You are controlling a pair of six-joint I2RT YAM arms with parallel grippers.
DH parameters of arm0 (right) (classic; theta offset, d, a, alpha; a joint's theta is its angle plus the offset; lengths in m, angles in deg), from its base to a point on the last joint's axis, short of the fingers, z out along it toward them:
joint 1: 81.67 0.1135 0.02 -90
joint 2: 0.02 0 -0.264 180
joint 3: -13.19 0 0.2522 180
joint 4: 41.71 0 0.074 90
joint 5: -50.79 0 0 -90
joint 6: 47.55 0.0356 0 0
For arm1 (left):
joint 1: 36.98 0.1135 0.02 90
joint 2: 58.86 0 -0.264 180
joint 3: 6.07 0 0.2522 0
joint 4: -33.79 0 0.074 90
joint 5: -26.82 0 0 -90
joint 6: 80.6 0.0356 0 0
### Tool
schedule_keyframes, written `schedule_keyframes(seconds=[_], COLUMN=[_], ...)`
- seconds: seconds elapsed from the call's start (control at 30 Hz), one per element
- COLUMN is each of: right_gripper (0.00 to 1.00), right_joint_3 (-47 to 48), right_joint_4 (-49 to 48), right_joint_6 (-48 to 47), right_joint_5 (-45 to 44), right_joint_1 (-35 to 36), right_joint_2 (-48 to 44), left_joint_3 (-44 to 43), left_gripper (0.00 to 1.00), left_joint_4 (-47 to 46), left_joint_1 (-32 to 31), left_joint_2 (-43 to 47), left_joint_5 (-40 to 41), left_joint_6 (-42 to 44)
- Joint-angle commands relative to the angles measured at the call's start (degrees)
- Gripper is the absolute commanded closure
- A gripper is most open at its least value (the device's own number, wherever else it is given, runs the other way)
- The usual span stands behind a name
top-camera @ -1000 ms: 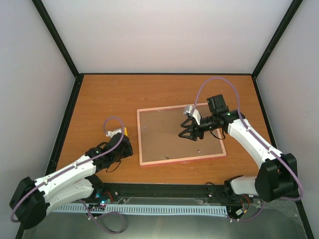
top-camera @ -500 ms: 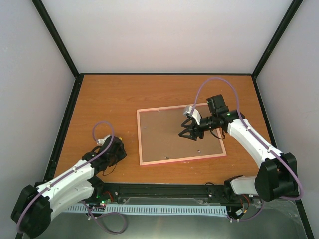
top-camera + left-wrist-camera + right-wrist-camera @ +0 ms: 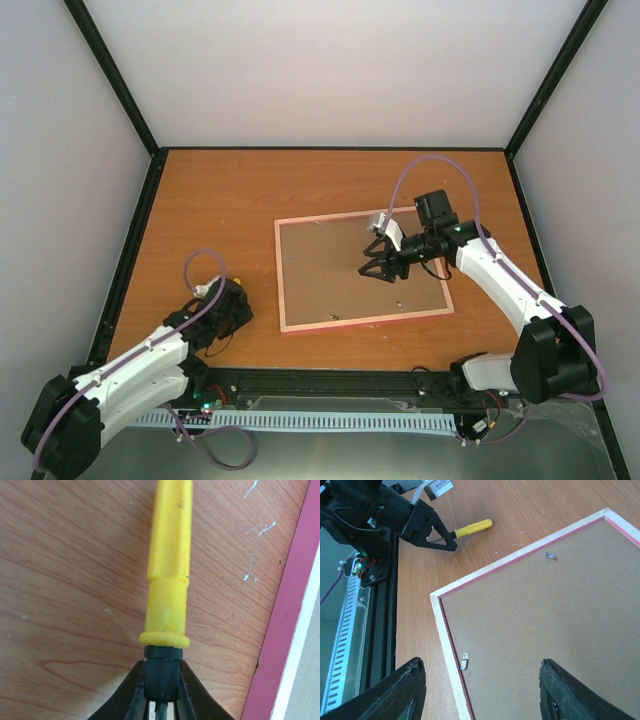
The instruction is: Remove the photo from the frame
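An orange-brown wood-grain desk [image 3: 250, 200] sits between plain pale grey-white walls [image 3: 330, 70], with black metal posts [image 3: 110, 75] at the corners and soft, even light.

The two arms had white moulded plastic link shells [image 3: 140, 355] joined by bulky black motor housings [image 3: 550, 365]. A thin lilac cable [image 3: 437, 158] looped off each forearm. A tiny green light [image 3: 459, 228] glowed on the right wrist housing. The right gripper [image 3: 481, 680] carried matte black, rough-edged plastic fingers [image 3: 395, 695].
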Motion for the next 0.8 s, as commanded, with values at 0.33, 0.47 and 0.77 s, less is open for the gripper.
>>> schedule_keyframes(seconds=[0.33,0.47,0.77], right_gripper=[0.39,0.39,0.39], right_joint_3=[-0.04,0.02,0.15], right_joint_4=[0.76,0.95,0.78], right_joint_6=[-1.38,-1.39,-0.76], right_joint_5=[0.01,0.11,0.20], right_joint_1=[-0.09,-0.15,-0.09], right_joint_2=[1.00,1.07,1.80], left_joint_3=[0.97,-0.40,-16.08], left_gripper=[0.72,0.72,0.50], left_joint_4=[1.58,3.46,12.21], left_joint_1=[0.59,0.59,0.59], left_joint_2=[-0.22,-0.08,4.31], left_joint_5=[0.59,0.30,0.73], left_joint_6=[-2.26,-3.28,1.28])
